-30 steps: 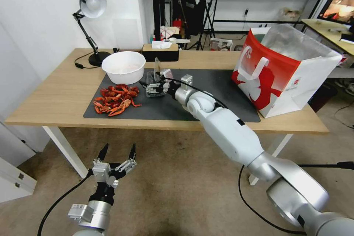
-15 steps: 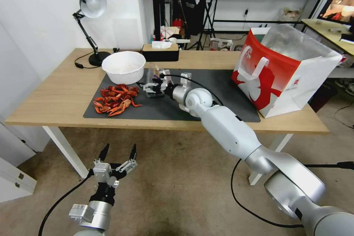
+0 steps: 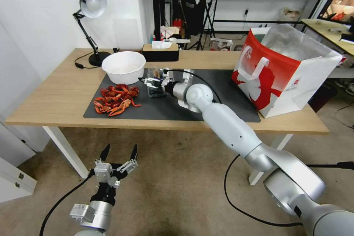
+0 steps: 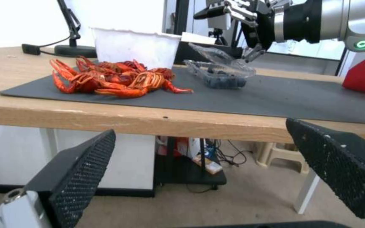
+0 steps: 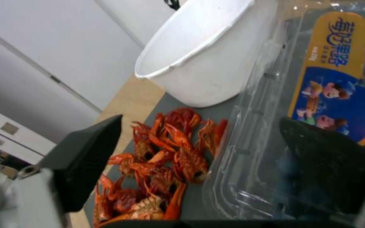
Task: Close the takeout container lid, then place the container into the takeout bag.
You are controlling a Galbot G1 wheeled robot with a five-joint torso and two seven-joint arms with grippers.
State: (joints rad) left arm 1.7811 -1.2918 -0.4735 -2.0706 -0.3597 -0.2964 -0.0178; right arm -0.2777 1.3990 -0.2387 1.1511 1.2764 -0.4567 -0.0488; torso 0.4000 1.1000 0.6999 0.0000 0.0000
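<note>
My right end effector point(image 3: 152, 82), fingers spread wide, sits over the half-lowered lid point(image 4: 216, 56) of the takeout container point(image 3: 156, 90) on the bench's point(image 3: 55, 96) dark mat point(image 3: 221, 84); left end effector point(image 3: 118, 153) open, parked below.

Wooden table point(image 3: 55, 96) on white legs, set against a white wall. A dark mat point(image 3: 221, 88) covers its centre. Directly on the wood: a black desk lamp point(image 3: 90, 22) at the rear left corner and a tissue box point(image 3: 160, 52) at the rear edge. The takeout bag point(image 3: 284, 70) stands upright at the right end, partly on the mat, partly on bare wood.
</note>
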